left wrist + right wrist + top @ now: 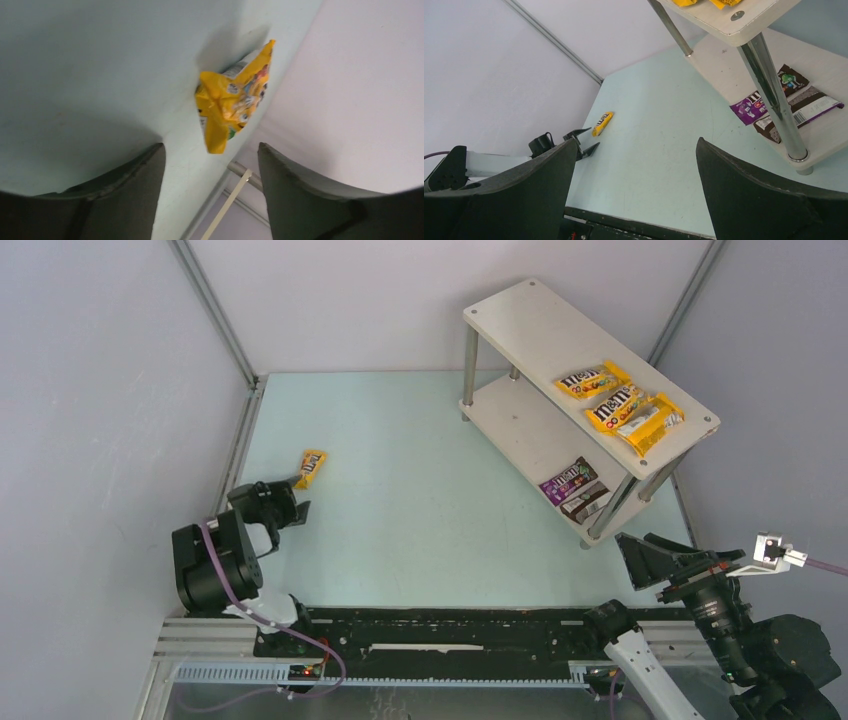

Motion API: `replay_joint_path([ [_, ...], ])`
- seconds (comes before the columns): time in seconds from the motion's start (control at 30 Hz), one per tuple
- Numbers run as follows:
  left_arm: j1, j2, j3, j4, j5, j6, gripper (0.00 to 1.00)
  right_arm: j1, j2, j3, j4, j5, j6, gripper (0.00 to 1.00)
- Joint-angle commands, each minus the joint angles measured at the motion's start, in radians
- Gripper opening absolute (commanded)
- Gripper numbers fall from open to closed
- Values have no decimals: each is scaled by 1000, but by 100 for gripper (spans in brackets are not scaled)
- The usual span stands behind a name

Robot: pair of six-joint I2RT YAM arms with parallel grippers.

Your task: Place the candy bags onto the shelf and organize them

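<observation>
The white two-tier shelf (520,315) stands at the far right. Three yellow candy bags (614,405) lie on its top board. A purple bag (568,480) and a dark brown bag (585,502) lie on its lower board; both also show in the right wrist view, purple (749,107) and brown (799,112). A fourth yellow bag (310,468) lies on the table at the left. My left gripper (300,495) is open and empty just short of it; its wrist view shows the crumpled bag (232,97) ahead of the gripper (210,147). My right gripper (640,540) is open and empty near the shelf's front corner.
Grey enclosure walls (110,390) stand close on the left, behind and on the right. A metal frame post (215,310) runs down the left corner. The shelf's silver leg (774,95) stands just ahead of the right gripper (636,142). The black base rail (450,635) runs along the near edge.
</observation>
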Motion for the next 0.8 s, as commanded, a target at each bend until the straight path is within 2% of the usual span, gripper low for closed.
replay_joint_path([
  [0.0,-5,1,61,-96,-35,11,76,9,8,0,40,-5,13,98],
  [0.27,-47,117,112,-73,-15,-23,75,9,16,0,53,-13,23,98],
  [0.37,-46,144,116,-28,-17,-33,70,8,12,1,54,-17,28,98],
  [0.77,-29,173,92,122,2,-51,18,9,-5,1,41,-9,41,98],
])
